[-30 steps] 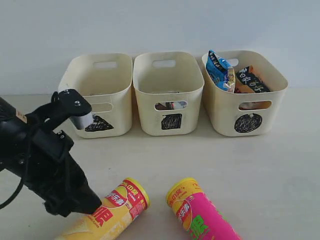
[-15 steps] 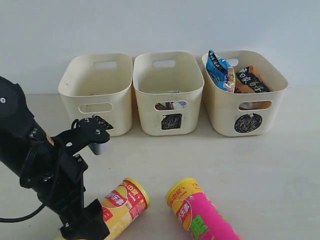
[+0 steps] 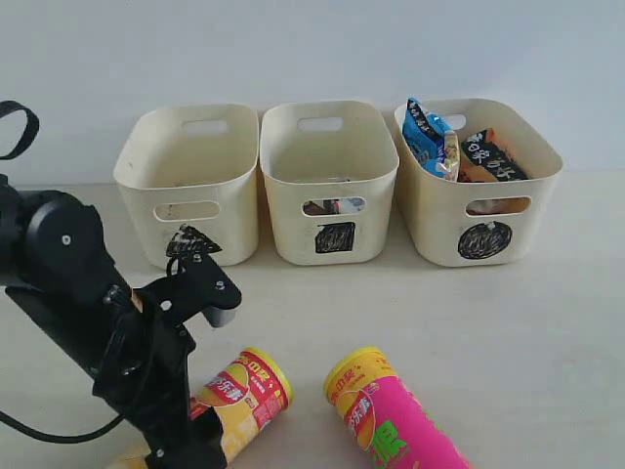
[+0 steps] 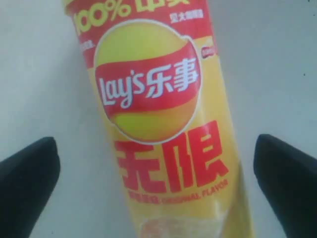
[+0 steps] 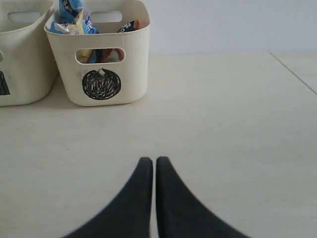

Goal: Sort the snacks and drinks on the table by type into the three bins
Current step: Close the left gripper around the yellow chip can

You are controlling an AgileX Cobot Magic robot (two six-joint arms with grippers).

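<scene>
The yellow-red crisp tube (image 3: 244, 396) lies on the table at the front left, and the pink-green tube (image 3: 391, 425) lies to its right. My left gripper (image 3: 190, 445) hangs low over the yellow-red tube's lower end. In the left wrist view that tube (image 4: 158, 129) lies between the wide-apart black fingers (image 4: 27, 186), which stand clear of it on both sides; the left gripper (image 4: 158, 183) is open. The blue packet (image 3: 430, 137) and orange packet (image 3: 490, 156) stand in the circle bin (image 3: 479, 210). My right gripper (image 5: 154, 162) is shut and empty above bare table.
The triangle bin (image 3: 146, 176) and square bin (image 3: 329, 210) stand in a row with the circle bin along the back wall. Something dark and white shows through the square bin's handle cut-out (image 3: 333, 206). The left arm's black links (image 3: 68, 283) fill the front left.
The left arm has come almost straight down, bringing its open gripper lower over the yellow-red tube. The tubes and bins have not moved.
</scene>
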